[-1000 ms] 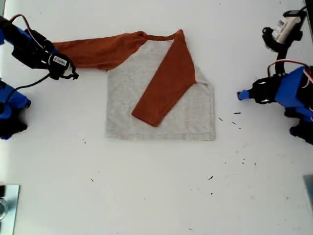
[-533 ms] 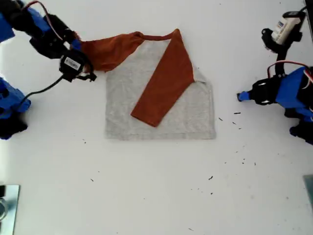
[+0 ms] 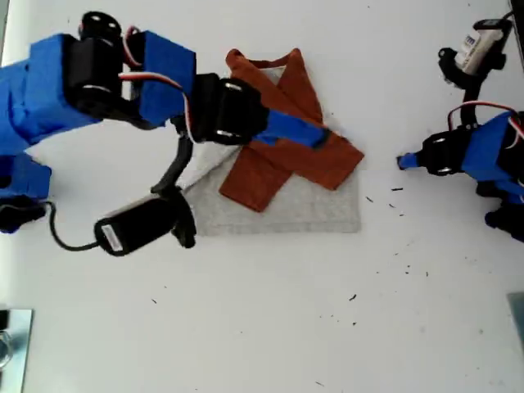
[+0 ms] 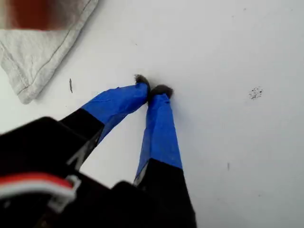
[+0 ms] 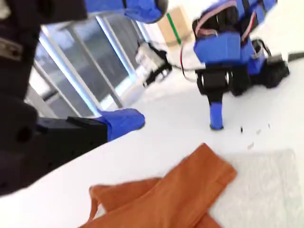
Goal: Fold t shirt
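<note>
The t shirt (image 3: 327, 201) lies flat mid-table, grey body up, no print showing. Both rust-orange sleeves cross over the body: one ends toward the exterior view's right (image 3: 344, 160), the other nearer the hem (image 3: 246, 184). My second gripper (image 3: 315, 135) reaches over the crossed sleeves from the exterior view's left; it is open, its jaws wide apart above the sleeve (image 5: 190, 190), with one blue finger (image 5: 123, 121) showing clearly. My first gripper (image 4: 153, 88) is shut on nothing, tips resting on bare table, just off the shirt's corner (image 4: 33, 52) at the exterior view's right (image 3: 405, 161).
The second arm's black camera (image 3: 139, 225) hangs over the table beside the shirt's hem. A white and black device (image 3: 475, 49) stands at the exterior view's top right. Dark specks (image 3: 393, 196) dot the table. A metal object (image 3: 12, 344) sits at the exterior view's lower left.
The second arm swept from the exterior view's left across the shirt, carrying the outstretched sleeve, which now lies crossed over the other sleeve. The first arm stayed still.
</note>
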`<state>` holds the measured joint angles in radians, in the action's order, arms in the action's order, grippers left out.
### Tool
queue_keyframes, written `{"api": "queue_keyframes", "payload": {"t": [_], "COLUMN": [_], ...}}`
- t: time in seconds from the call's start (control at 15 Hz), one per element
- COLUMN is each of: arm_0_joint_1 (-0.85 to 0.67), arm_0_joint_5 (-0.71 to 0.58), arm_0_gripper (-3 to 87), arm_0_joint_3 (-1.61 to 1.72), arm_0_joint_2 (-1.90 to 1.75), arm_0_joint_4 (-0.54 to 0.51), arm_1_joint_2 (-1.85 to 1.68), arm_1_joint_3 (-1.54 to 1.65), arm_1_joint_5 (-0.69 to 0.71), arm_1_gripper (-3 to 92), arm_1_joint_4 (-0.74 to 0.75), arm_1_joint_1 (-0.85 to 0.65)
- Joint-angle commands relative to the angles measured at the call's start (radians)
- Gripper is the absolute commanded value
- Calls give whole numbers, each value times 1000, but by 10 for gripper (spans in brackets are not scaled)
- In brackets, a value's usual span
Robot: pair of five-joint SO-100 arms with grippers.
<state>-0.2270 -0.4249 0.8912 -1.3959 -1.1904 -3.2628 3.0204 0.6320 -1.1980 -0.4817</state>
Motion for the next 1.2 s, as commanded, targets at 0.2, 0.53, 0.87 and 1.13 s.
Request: {"api": "queue_keyframes", "payload": {"t": [0.2, 0.53, 0.87, 1.13], "arm_0_joint_1": [-114, -255, -253, -189], "arm_0_joint_5": [43, 202, 285, 376], "arm_0_gripper": [109, -2, -3, -3], "arm_0_joint_3": [649, 1825, 2306, 2100], "arm_0_joint_2": [-456, -1235, -1885, -1720], "arm_0_joint_4": [49, 328, 288, 242], "arm_1_joint_2": [-12, -12, -14, 299], "arm_1_joint_3": [29, 31, 32, -276], "arm_1_joint_5": [-9, -14, -34, -86], "arm_1_gripper": [34, 34, 34, 31], "arm_1_joint_4": [2, 2, -6, -52], "arm_1_joint_1": [-11, -11, -12, 18]}}
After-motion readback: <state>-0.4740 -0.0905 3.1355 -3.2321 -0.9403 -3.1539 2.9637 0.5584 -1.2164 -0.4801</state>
